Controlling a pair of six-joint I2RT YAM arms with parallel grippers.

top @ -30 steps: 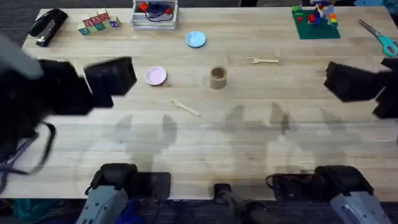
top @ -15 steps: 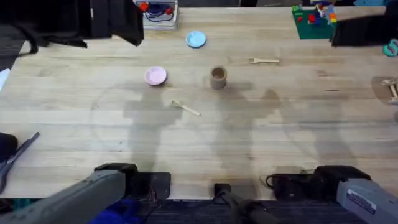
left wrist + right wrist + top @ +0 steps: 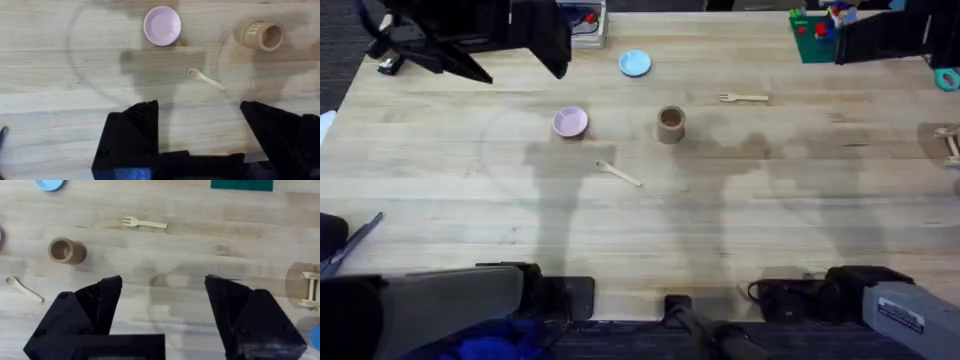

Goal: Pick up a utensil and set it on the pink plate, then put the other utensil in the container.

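The left claw (image 3: 199, 135) hangs high over the table (image 3: 740, 230) with its fingers spread wide and nothing between them. The right claw (image 3: 163, 315) is likewise wide apart and empty. The wooden spoon (image 3: 618, 173) lies flat near the table's middle. The pink plate (image 3: 570, 122) sits toward the far edge from it, bare. The brown container (image 3: 670, 124) stands upright beside the plate, and the wooden fork (image 3: 743, 97) rests beyond it, toward the far right corner.
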